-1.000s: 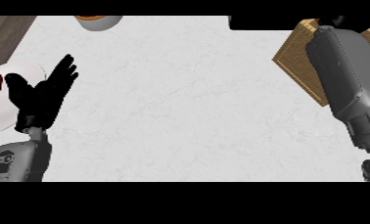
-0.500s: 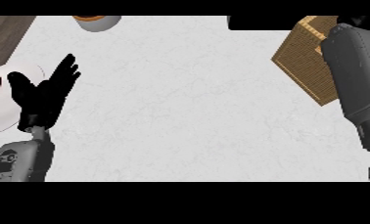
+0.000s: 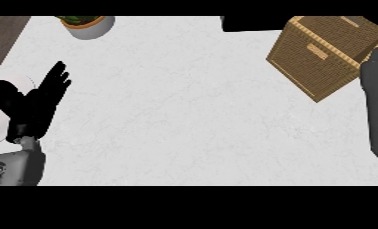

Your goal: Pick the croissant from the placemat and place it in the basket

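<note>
Your left hand [image 3: 35, 104] rests released, fingers straight, idle at the edge. Basket [image 3: 325, 53] sits well across from it; right forearm [image 3: 370, 108] beside basket, hand unseen.

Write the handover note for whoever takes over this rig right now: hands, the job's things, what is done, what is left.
Left hand: open, fingers up, resting at the counter's left edge, holding nothing.
Right hand: not visible; only its grey forearm shows at the right edge.
Basket: on the counter's far right, next to that forearm.
Croissant and placemat: neither can be made out in this view.
Done: cannot be confirmed, since the croissant is not visible in the basket or anywhere else.
Left: find the croissant and confirm it ends up in the basket.
</note>
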`<state>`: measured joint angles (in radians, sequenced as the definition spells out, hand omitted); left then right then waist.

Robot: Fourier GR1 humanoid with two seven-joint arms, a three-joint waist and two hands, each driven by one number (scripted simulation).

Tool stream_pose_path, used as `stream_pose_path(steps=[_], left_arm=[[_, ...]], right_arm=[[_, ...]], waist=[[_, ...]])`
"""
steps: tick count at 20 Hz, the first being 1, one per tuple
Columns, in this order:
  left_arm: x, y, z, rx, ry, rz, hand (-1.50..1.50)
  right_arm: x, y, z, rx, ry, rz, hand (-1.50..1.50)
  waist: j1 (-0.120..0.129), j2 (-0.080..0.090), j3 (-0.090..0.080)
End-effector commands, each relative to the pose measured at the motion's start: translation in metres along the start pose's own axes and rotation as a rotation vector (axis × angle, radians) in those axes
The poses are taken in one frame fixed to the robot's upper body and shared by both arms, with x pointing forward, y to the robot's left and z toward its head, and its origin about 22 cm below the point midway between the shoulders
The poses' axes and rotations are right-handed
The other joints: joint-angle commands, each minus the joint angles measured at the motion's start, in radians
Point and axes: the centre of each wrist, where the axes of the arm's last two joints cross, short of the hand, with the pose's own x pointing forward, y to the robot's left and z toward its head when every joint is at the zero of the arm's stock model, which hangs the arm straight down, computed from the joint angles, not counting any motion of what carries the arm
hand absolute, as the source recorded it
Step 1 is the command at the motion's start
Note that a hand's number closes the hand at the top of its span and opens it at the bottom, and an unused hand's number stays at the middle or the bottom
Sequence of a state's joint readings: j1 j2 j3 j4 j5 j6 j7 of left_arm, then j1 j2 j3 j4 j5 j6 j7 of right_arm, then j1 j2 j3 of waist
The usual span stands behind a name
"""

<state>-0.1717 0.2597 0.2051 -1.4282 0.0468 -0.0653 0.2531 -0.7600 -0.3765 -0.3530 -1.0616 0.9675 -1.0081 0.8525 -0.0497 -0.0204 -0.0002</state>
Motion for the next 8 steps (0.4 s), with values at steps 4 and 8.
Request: stream_pose_path(steps=[4,8], left_arm=[[-0.005,0.004,0.006,0.036,0.003,0.009,0.0],[-0.01,0.012,0.009,0.045,0.008,0.006,0.0]], right_arm=[[-0.036,-0.077,0.008,0.148,0.038,0.013,-1.5],[-0.056,-0.134,0.009,0.194,0.055,0.034,-1.5]], waist=[[-0.031,-0.007,-0.001],[-0.041,-0.005,0.0]])
